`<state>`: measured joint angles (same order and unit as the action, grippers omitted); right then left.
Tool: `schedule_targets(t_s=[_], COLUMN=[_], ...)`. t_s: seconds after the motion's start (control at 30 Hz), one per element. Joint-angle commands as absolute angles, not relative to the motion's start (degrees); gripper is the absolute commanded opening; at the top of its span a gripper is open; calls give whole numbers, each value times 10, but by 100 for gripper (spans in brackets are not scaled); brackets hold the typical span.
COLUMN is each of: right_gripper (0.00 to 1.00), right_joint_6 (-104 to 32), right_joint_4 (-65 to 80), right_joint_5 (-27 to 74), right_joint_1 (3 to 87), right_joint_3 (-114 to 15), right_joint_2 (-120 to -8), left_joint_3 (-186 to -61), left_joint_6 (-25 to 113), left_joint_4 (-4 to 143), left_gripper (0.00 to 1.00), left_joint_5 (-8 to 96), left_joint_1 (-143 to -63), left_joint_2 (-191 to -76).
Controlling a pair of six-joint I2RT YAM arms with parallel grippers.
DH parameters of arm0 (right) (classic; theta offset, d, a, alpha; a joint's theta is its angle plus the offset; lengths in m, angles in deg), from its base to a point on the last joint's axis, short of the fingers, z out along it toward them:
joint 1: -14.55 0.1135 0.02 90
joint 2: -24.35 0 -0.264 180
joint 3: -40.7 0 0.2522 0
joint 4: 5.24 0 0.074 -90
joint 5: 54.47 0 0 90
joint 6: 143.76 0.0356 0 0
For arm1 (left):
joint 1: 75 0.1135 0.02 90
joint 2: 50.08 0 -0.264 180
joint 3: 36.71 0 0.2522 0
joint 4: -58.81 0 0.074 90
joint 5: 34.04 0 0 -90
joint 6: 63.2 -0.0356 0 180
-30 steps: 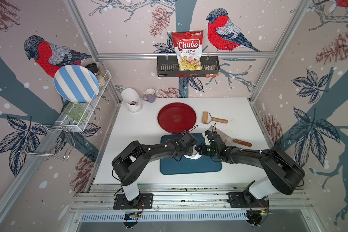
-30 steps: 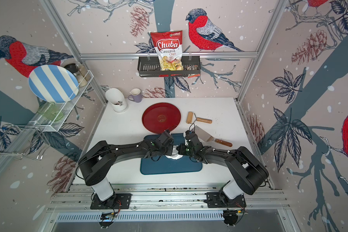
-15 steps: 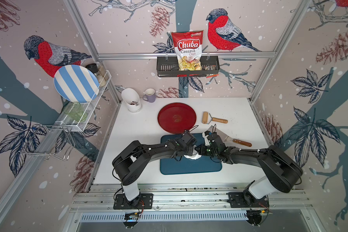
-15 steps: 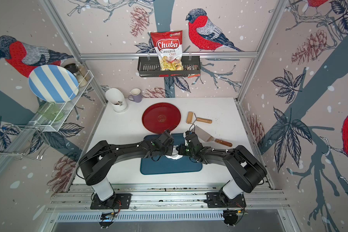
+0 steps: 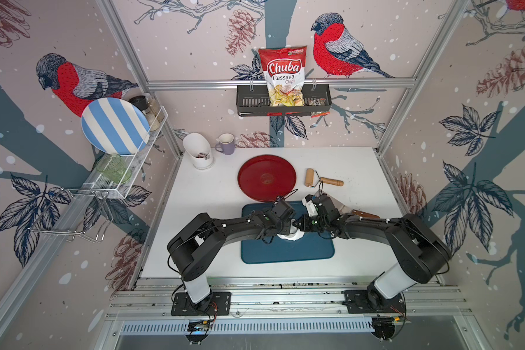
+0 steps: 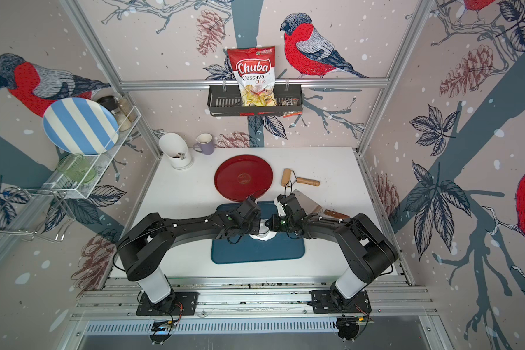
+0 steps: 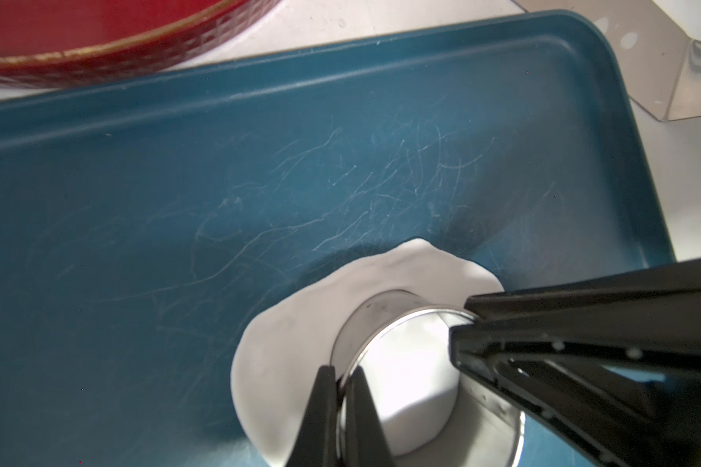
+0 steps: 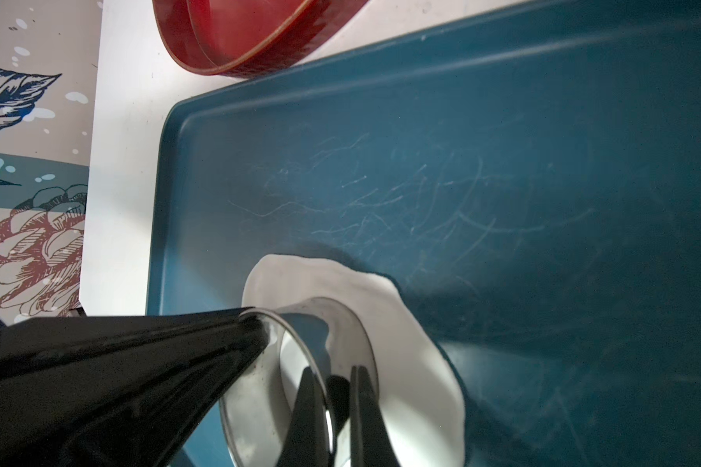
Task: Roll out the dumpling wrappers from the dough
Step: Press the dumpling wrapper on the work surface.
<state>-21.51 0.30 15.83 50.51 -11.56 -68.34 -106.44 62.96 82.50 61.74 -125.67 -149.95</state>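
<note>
The dough (image 7: pixel 288 347) lies as a thin white ragged sheet on the blue tray (image 5: pixel 285 254), also seen as the dough (image 8: pixel 417 364) from the right wrist. A metal ring cutter (image 7: pixel 381 315) stands on it, with white dough showing inside the ring. My left gripper (image 7: pixel 340 378) is shut on the ring's rim, one finger inside and one outside. My right gripper (image 8: pixel 334 378) is shut on the opposite rim of the ring cutter (image 8: pixel 353 335) the same way. In both top views the two grippers (image 5: pixel 294 225) (image 6: pixel 264 225) meet over the dough (image 5: pixel 297 237). The dumpling wrappers are out of view.
A red plate (image 5: pixel 267 177) sits just behind the tray. A wooden roller (image 5: pixel 311 177) and a metal scraper (image 5: pixel 341 207) with a wooden handle lie behind and to the right. A white utensil holder (image 5: pixel 199 151) and a purple mug (image 5: pixel 226 144) stand at the back left.
</note>
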Motion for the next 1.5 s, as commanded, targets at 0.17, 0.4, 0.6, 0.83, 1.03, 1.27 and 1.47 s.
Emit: schedule_targets(t_s=[0.17, 0.4, 0.6, 0.83, 1.03, 1.27, 1.47], right_gripper=[0, 0, 0, 0, 0, 0, 0], right_joint_6=[-202, -126, -102, -167, -257, -276, -289], right_joint_4=[119, 101, 94, 116, 154, 162, 164], right_joint_5=[253, 256, 259, 267, 267, 257, 256], right_joint_1=[522, 556, 558, 539, 510, 493, 491], right_joint_3=[-107, -81, -70, -94, -131, -147, -161], right_joint_2=[-685, -684, -678, -677, -683, -690, -709], left_joint_3=[-1073, -1091, -1116, -1091, -1059, -1051, -1045], left_joint_6=[583, 546, 519, 545, 586, 620, 633], left_joint_4=[934, 939, 951, 943, 927, 919, 924], left_gripper=[0, 0, 0, 0, 0, 0, 0], left_joint_5=[592, 597, 585, 574, 570, 569, 575], left_joint_1=[-1249, -1226, -1225, -1227, -1244, -1260, -1261], left_joint_2=[-1519, -1522, -1535, -1525, -1509, -1512, -1504])
